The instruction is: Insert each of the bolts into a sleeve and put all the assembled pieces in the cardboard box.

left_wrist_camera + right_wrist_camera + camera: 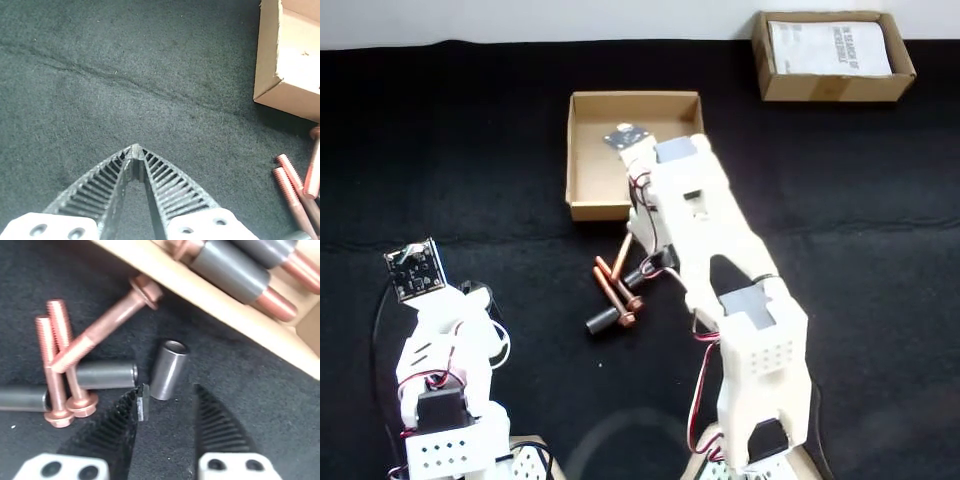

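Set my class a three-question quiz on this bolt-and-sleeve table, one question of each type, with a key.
1. True or false: the left gripper is open.
2. Multiple choice: how many loose bolts lie on the black cloth in the right wrist view? A two, B three, C five.
3. Fill the gap: the sleeve just ahead of the open right gripper lies ___ the cardboard box.

Key: 1 false, it is shut on nothing. 2 B. 3 outside.
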You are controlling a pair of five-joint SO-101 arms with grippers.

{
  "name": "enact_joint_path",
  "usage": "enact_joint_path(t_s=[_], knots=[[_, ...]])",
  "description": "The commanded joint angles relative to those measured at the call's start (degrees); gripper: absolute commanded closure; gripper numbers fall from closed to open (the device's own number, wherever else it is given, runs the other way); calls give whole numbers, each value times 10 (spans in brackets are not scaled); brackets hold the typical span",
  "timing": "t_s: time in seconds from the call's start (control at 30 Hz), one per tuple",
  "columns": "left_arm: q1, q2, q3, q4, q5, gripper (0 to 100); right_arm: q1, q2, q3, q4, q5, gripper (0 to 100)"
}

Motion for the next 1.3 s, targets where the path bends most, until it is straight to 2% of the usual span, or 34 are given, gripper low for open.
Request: enact_joint_path(t_s=[0.0,0.23,0.63,0.7,0.77,0.93,1.27], knots=[[-2,-6,10,7,-4,970,9,-3,-22,0,5,821],[-2,-6,10,7,-4,970,-7,0,-20,-12,3,821],[-2,-7,10,7,-4,970,-12,104,-27,-58,2,827],[-2,-7,10,7,-4,970,-13,109,-27,-56,2,888],[-2,-7,10,7,-4,970,-13,111,-27,-58,-1,998],[-2,-7,10,5,-4,970,6,109,-29,-53,-65,991],[26,-5,10,4,-1,973,14,-12,-212,119,-67,991]])
